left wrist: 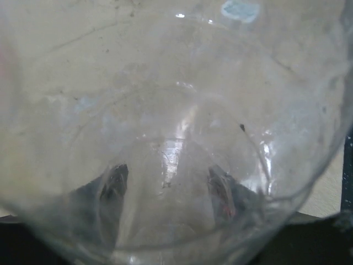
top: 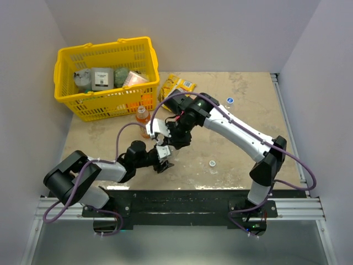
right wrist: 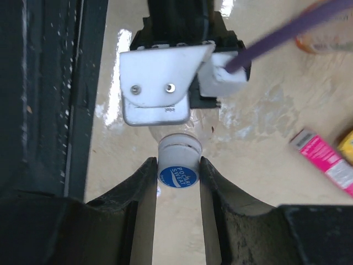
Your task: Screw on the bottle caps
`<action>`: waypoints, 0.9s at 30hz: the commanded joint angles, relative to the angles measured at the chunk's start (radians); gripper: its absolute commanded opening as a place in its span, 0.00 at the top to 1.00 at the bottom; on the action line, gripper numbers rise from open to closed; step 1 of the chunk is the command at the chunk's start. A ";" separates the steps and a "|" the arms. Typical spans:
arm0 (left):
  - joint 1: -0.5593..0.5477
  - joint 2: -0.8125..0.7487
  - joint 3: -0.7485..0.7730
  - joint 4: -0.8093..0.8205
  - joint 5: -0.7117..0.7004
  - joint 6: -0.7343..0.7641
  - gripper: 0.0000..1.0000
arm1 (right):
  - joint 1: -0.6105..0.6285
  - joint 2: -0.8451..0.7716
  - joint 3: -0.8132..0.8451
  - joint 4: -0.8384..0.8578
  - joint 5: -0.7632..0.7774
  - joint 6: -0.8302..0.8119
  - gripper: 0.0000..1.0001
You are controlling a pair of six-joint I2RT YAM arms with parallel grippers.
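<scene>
The left gripper grips a clear bottle, and the right gripper pinches a blue cap on its neck — being screwed on, I think. A second cap and a third cap lie loose on the tan table between pale walls — so most work is left.

Bright even light glares off the table; the clear bottle blurs the left wrist view.
</scene>
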 commanded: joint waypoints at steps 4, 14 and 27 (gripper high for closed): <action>-0.047 -0.033 0.058 0.340 -0.176 -0.094 1.00 | -0.145 0.138 -0.021 -0.132 -0.241 0.406 0.86; -0.078 -0.022 0.055 0.257 -0.253 -0.065 1.00 | -0.149 0.152 -0.022 -0.132 -0.228 0.494 0.84; -0.069 -0.031 0.050 0.111 -0.103 -0.053 1.00 | -0.260 0.023 0.380 -0.132 -0.022 0.428 0.22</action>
